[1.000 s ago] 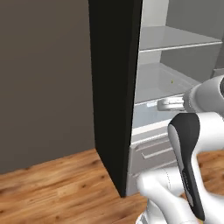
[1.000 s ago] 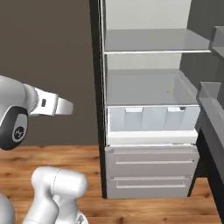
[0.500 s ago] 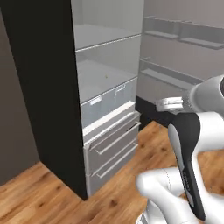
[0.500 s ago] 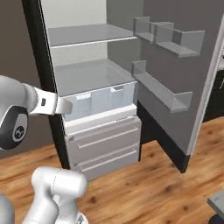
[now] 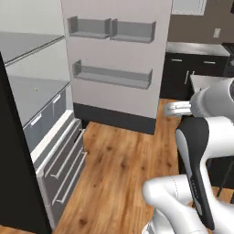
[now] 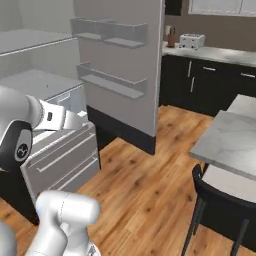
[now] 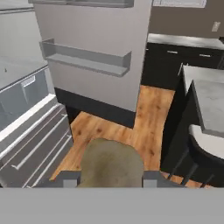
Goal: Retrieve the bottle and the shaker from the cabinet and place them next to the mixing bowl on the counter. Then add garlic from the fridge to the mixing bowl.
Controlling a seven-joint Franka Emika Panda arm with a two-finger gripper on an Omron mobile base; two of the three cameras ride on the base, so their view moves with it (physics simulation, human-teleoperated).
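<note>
Garlic: tan-brown lump at the bottom of the hand view, sitting between the two dark finger tips.
Claw: pinching the garlic, one finger on each side of it; in the base views the hand's tip is hard to make out.
Arm: white, with a dark joint band, rising at the lower right of the left base view; in the right base view its forearm points toward the fridge drawers.
Fridge: open, pale grey inside, flat shelves above, translucent drawers below them, grey drawer fronts with bar handles lower down.
Fridge door: swung wide, its inner side facing the cameras, grey bins on it, dark strip along its foot.
Floor: brown wood planks, between the fridge and the dark cabinets.
Worktop: marbled pale grey slab at the right, over dark fronts, a dark stool just beside it.
Far worktop: along the back wall, carrying a white toaster.
</note>
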